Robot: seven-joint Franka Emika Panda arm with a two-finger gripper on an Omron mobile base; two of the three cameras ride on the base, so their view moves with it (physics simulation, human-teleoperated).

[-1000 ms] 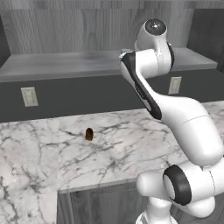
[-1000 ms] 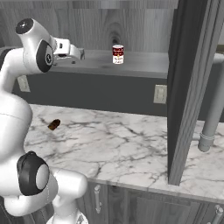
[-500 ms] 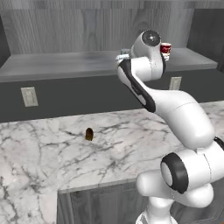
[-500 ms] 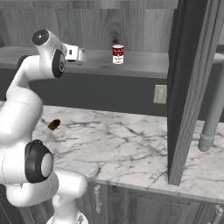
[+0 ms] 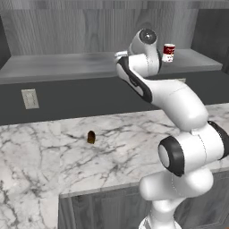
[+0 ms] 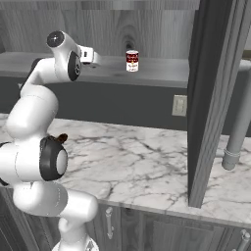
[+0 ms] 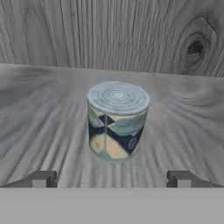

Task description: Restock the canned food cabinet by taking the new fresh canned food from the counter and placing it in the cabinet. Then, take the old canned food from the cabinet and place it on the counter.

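The old blue-grey can (image 7: 117, 121) stands upright on the cabinet shelf (image 7: 48, 113), straight ahead of my gripper (image 7: 111, 179). The gripper is open; its fingertips (image 7: 41, 178) sit wide apart on the near side of the can, not touching it. In the right base view the gripper (image 6: 94, 59) hovers over the shelf board (image 6: 162, 73), left of the new red-and-white can (image 6: 132, 61). That can (image 5: 168, 52) stands upright on the shelf (image 5: 53, 67), to the right of my arm. Below lies the marble counter (image 5: 44, 156).
A tiny dark brown object (image 5: 91, 137) lies on the counter (image 6: 147, 157). Wall outlets (image 5: 30, 98) sit in the dark cabinet front. A tall dark panel (image 6: 211, 98) and a grey pipe (image 6: 235, 127) stand at the right.
The arm's upper joints have swung over, uncovering the red-and-white can in the left base view. The hand has shifted a little over the shelf. Neither can has moved.
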